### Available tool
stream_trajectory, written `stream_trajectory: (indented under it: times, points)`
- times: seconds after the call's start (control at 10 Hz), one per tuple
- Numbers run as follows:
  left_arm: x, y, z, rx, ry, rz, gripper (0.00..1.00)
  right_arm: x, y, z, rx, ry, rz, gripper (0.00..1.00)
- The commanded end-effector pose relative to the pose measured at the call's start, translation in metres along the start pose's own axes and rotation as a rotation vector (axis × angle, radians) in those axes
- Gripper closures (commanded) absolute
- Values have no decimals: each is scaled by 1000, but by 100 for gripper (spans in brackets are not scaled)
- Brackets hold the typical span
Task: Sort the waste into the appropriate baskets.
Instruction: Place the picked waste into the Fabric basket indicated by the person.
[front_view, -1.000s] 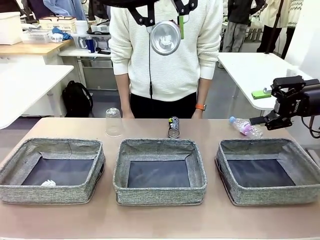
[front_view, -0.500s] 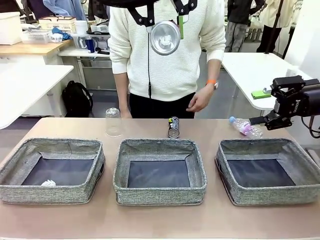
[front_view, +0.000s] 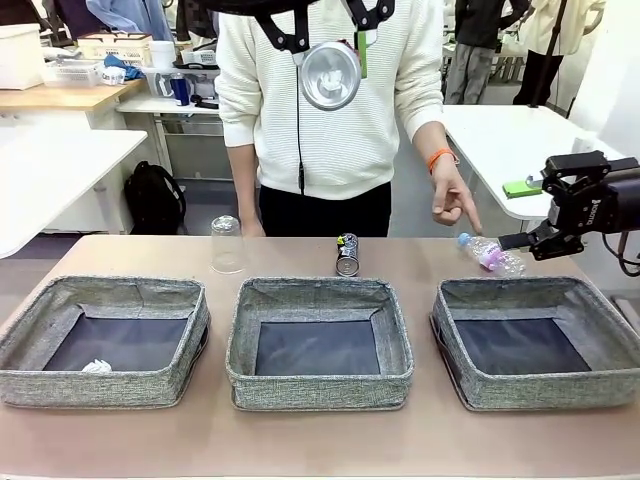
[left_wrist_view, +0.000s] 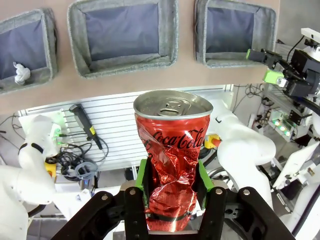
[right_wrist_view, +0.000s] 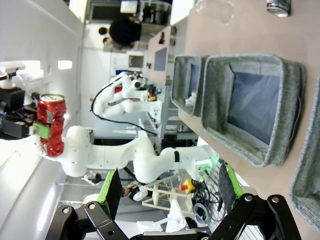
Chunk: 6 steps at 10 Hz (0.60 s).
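The left pincer squeezes the red can tight, high up and well away from the baskets. The right pincer stands wide with nothing in it, well above the table where the bottle lies. The person's hand has just come up and now points at that bottle. I think the bottle goes next, maybe into the nearest basket.

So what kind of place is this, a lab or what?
Most likely a robotics lab or test workshop: white robot arms at a table, a tangle of cables by their bases, and more worktables with storage crates behind the person.
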<state>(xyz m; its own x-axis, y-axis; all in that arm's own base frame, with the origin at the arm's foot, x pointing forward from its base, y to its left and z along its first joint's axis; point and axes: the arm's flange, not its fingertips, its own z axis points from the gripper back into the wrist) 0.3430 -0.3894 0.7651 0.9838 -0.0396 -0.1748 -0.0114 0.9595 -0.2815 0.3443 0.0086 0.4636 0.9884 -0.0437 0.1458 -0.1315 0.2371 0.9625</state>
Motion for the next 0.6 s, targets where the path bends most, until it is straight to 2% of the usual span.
stream_trajectory:
  times: [0.0,0.4,0.5]
  points:
    - [-1,1,5,-5,11,-3,58,0,4,2,3,3,-19,0]
    - [-1,1,5,-5,11,-3,58,0,0,0,0,0,0,0]
    - [0,0,0,0,0,0,58,-5,-4,16,-30,1,3,0]
